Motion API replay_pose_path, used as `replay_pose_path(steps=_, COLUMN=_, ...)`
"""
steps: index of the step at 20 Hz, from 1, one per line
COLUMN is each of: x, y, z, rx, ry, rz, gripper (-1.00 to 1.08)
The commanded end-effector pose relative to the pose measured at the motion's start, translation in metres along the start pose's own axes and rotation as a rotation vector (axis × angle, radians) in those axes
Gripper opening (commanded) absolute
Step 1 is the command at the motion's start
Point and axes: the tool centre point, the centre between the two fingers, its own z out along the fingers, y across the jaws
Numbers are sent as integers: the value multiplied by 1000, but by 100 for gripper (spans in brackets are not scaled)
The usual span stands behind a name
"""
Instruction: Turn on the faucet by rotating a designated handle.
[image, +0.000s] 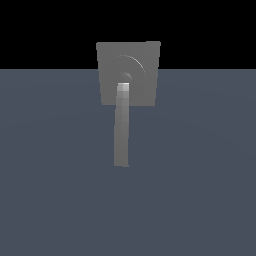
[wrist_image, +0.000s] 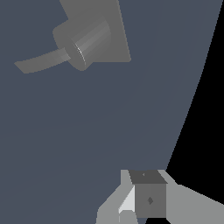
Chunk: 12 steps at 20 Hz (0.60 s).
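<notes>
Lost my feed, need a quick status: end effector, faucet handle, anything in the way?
End effector well clear of matte grey square-plate faucet, open or shut unclear. Long slim grey bar handle untouched. Nothing seen between them.

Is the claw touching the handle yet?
Apart. In the wrist view the claw sits well away from the handle, with bare floor between them; the exterior view shows the handle alone, no arm near.

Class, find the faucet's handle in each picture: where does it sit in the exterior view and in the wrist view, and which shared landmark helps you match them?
Exterior view: the handle runs from the plate's centre down toward the camera.
Wrist view: the handle sticks sideways out of the hub, far from the gripper.
Shared landmark: the round hub on the square plate.
</notes>
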Motion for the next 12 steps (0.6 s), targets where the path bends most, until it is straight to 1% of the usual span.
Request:
replay_pose_path(steps=1, x=5, y=5, z=-13, rx=-112, ry=-37, rz=-97, gripper=-100)
replay_pose_path(steps=6, x=21, y=9, z=-38, rx=-318, ry=-138, rz=-301, gripper=-100)
replay_pose_path(steps=9, x=33, y=8, z=-53, rx=-433, ry=-213, rz=-429, gripper=-100)
replay_pose_path(steps=12, x=48, y=4, z=-68, rx=-541, ry=-299, rz=-562, gripper=-100)
